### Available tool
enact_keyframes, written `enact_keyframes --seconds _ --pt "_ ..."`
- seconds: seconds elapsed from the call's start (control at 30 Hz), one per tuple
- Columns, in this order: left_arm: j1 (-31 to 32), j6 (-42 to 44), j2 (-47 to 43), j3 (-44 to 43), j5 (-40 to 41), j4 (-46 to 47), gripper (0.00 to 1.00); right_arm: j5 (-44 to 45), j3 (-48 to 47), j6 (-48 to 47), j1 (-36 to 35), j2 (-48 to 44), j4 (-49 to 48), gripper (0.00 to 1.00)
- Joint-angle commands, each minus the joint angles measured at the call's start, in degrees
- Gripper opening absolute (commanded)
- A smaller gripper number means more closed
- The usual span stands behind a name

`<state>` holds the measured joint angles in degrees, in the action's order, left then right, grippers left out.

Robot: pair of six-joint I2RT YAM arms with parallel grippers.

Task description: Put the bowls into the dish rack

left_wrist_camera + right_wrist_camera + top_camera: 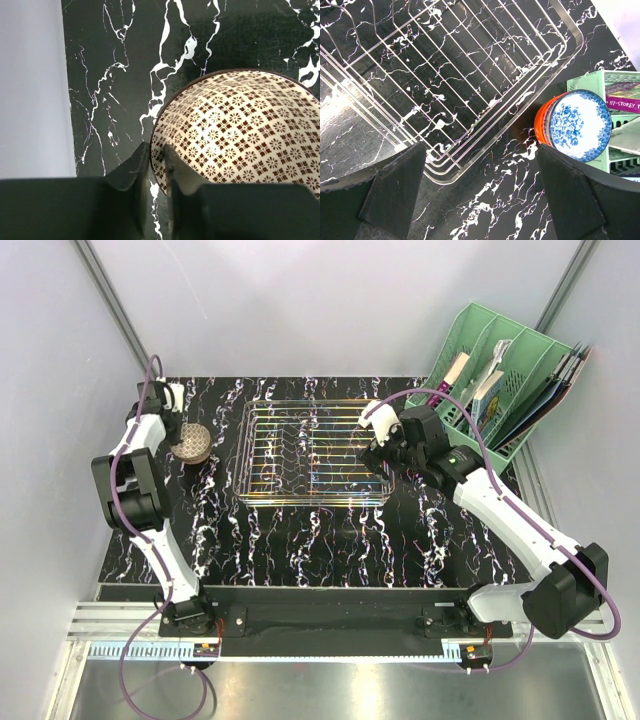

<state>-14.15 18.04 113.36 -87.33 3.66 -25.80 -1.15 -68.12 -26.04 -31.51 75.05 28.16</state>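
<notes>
A cream bowl (240,130) with a dark brown pattern sits on the black marble table at the far left (190,444). My left gripper (156,147) is shut on its rim, with one finger outside the bowl and the other inside. The silver wire dish rack (300,502) lies mid-table with no bowl in it. My right gripper (480,147) hangs open above the table just off the rack's corner (490,145), with nothing between its fingers. To its right a blue-and-white bowl (580,125) rests in an orange-red bowl (543,120).
A green slotted organiser (490,370) with papers stands at the back right, close behind the stacked bowls. Grey walls enclose the table on the left, right and back. The right arm reaches over the rack's right end.
</notes>
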Motion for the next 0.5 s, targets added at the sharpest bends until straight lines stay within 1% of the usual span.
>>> enact_keyframes --seconds 0.0,0.03,0.13,0.33,0.47 --pt "-0.26 0.15 0.28 -1.88 0.29 1.54 0.13 -0.79 -0.70 0.73 -0.49 -0.95 -2.15 1.00" --pt "-0.35 0.32 0.37 -1.88 0.38 1.46 0.12 -0.79 -0.70 0.82 -0.57 -1.04 -2.15 1.00" --pt "-0.26 0.41 0.28 -1.79 0.38 1.46 0.00 -0.79 -0.88 0.91 -0.49 -0.87 -2.15 1.00" --pt "-0.26 0.33 -1.91 -1.00 -0.67 1.37 0.00 -0.79 -1.23 0.99 -0.49 -0.60 -2.06 1.00" --pt "-0.26 0.15 -6.64 -0.47 -2.78 0.93 0.00 -1.22 -1.93 1.17 -0.49 -0.34 -1.80 1.00"
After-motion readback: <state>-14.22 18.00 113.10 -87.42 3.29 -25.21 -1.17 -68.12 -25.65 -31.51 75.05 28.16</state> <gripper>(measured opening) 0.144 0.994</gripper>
